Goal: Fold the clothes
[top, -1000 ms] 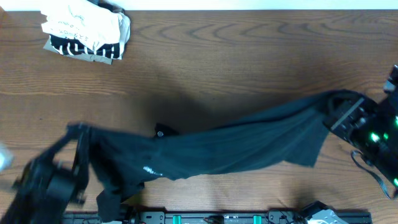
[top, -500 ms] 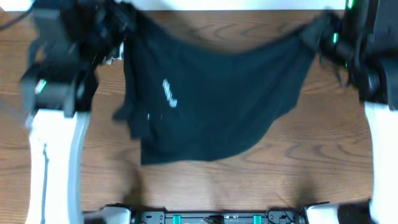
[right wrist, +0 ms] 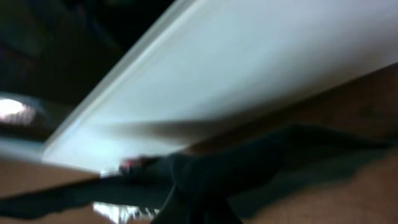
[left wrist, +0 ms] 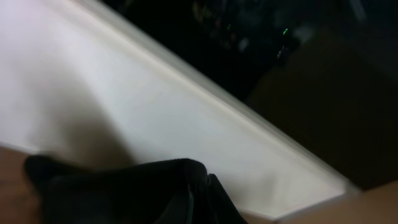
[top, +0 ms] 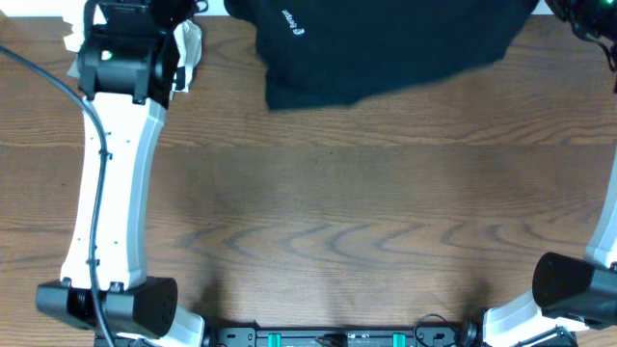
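Observation:
The black shirt (top: pixel 386 48) hangs spread out at the far edge of the table, its upper part cut off by the frame. Its tiny white logo (top: pixel 292 19) shows near its top left. My left gripper (top: pixel 172 8) is at the shirt's left corner and my right gripper (top: pixel 571 10) at its right corner, both mostly out of the overhead view. In the left wrist view bunched black fabric (left wrist: pixel 118 193) fills the jaws. In the right wrist view dark fabric (right wrist: pixel 249 168) runs out from the jaws. Both views are blurred.
The white folded bundle with black lettering (top: pixel 191 46) lies at the far left, mostly hidden behind my left arm (top: pixel 111 173). My right arm (top: pixel 588 280) stands along the right edge. The wooden table (top: pixel 337 212) has a white border at its far edge (left wrist: pixel 186 106).
Both grippers have carried the shirt from the near side of the table up and across to the far edge. It went from a low stretched band to a spread hanging sheet.

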Available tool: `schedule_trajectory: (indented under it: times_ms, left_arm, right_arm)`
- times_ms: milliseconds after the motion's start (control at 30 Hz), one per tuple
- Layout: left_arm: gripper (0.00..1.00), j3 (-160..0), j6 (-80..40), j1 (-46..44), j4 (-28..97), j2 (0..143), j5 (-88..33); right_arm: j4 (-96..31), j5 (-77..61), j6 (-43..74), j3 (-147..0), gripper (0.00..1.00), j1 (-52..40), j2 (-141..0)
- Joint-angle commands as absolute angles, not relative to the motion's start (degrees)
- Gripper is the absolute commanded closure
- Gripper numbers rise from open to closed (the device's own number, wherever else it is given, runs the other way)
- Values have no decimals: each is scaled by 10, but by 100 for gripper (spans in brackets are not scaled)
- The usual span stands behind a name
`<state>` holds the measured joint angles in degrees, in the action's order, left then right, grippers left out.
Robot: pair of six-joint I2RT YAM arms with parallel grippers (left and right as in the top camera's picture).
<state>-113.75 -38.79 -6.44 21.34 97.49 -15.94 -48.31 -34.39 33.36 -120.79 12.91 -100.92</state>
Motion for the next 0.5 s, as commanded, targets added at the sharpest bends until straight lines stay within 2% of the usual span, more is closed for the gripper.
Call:
schedule_trajectory:
  times_ms: [0,233,467]
  left_arm:
    - [94,-1147,-334,-62,288,962,-159]
    - [94,-1130,-315,-62,495,984,-159]
    - [94,-1128,-304,-62,582,1013,-161]
  right_arm:
    - [-536,-393,199,-1220,99,121,-1000]
    - [-713,-253,181,-1217,99,109,-1025]
    - [-771,-199,191,-1217,99,92,-1027]
